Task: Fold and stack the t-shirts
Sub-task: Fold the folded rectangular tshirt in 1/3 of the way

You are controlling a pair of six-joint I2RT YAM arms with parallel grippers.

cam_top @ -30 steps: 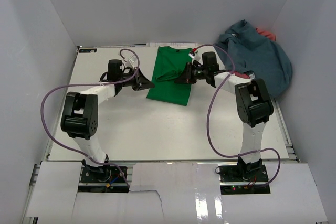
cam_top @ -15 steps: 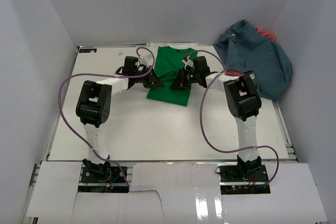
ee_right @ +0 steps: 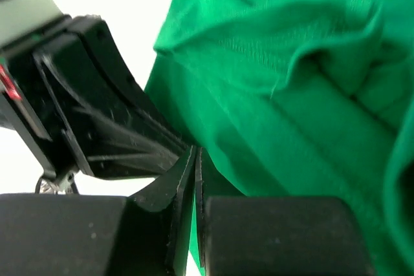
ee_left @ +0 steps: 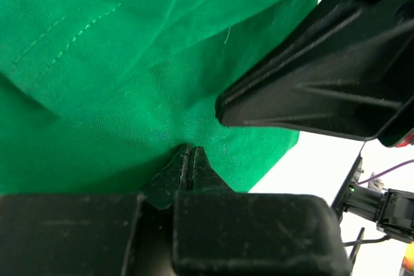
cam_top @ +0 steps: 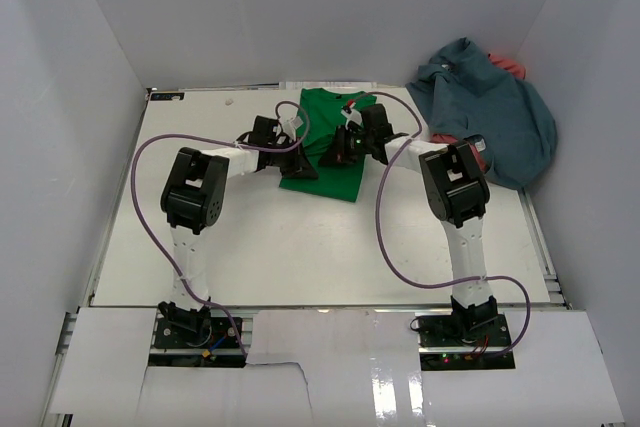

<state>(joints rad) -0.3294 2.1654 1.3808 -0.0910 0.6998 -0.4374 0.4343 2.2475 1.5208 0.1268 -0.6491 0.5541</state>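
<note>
On the worktop (cam_top: 270, 237), the left fingers (ee_left: 169, 174) are squeezed shut on a pucker of the green t-shirt (cam_top: 335, 117); the right fingers (ee_right: 173, 182), closed tight too, nip its edge.

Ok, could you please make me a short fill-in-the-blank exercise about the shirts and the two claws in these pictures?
1. The left claw and the right claw are both ____ on the green t-shirt.
2. The blue-grey t-shirt lies crumpled at the far ____ corner of the table.
3. The coral red t-shirt is mostly hidden behind the ____ one.
Missing words: shut; right; blue-grey.
</note>
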